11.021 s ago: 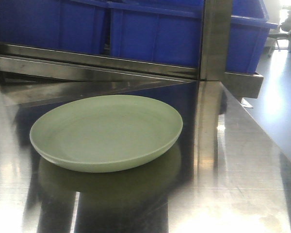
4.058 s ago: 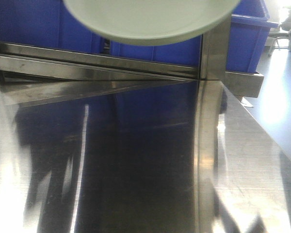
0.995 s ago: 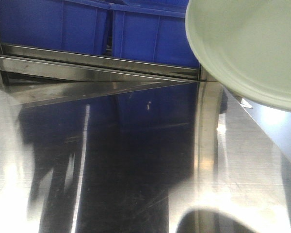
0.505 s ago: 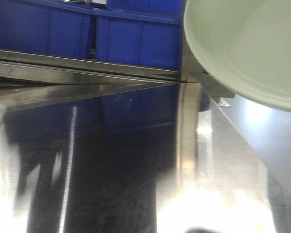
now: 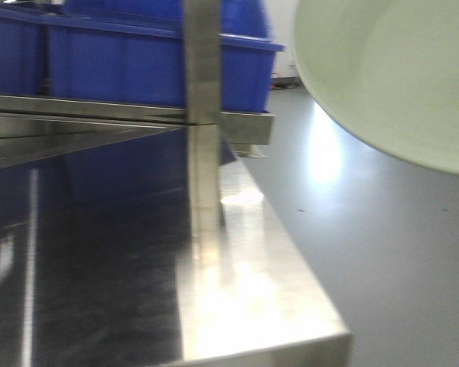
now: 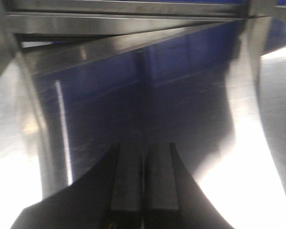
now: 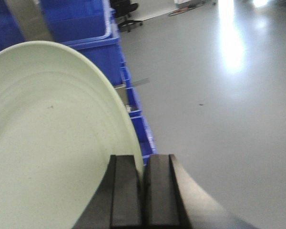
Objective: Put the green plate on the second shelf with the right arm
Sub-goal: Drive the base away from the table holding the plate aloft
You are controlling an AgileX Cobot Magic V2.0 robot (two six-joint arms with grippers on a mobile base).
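Observation:
The pale green plate hangs in the air at the top right of the front view, tilted, past the steel table's right edge and over the grey floor. In the right wrist view my right gripper is shut on the plate's rim, with the plate filling the left side. In the left wrist view my left gripper is shut and empty, low over the steel tabletop. Neither gripper shows in the front view.
A steel upright post and a shelf rail stand at the back of the steel table. Blue bins sit on the shelf above the rail. Grey floor lies to the right. Blue bins also show in the right wrist view.
The front view has swung right: post and bins slid left, and the table's right edge and floor now show. The plate stays at the top right, held.

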